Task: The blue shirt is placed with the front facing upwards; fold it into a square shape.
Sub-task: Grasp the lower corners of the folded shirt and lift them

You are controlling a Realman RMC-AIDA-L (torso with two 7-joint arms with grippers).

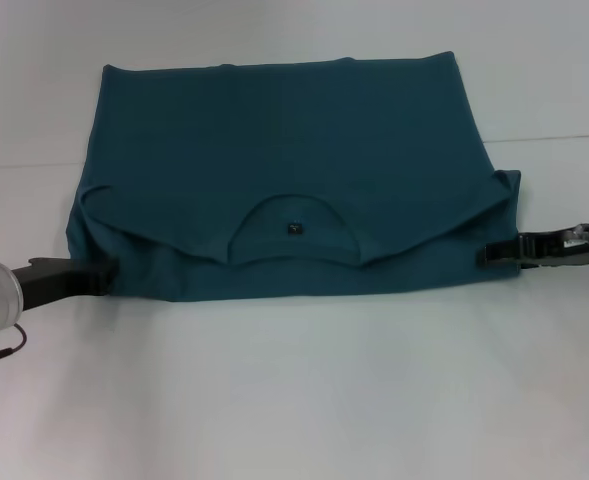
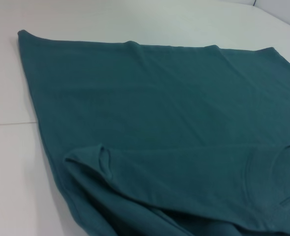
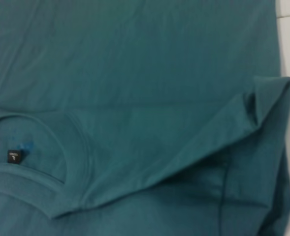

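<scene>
A dark teal-blue cotton T-shirt (image 1: 284,170), folded once, lies wide across the white table (image 1: 294,400). 2 grippers flank its near corners: left gripper (image 1: 102,277), right gripper (image 1: 486,255), equally near; finger states cannot be told.

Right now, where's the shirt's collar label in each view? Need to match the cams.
Head view: the collar label sits inside the round collar, in the near middle of the blue shirt.
Left wrist view: label not in it; only a curve of the collar shows at the picture's edge.
Right wrist view: label at the picture's edge, inside the collar band.
Shared landmark: the ribbed collar, seen in all three.
</scene>
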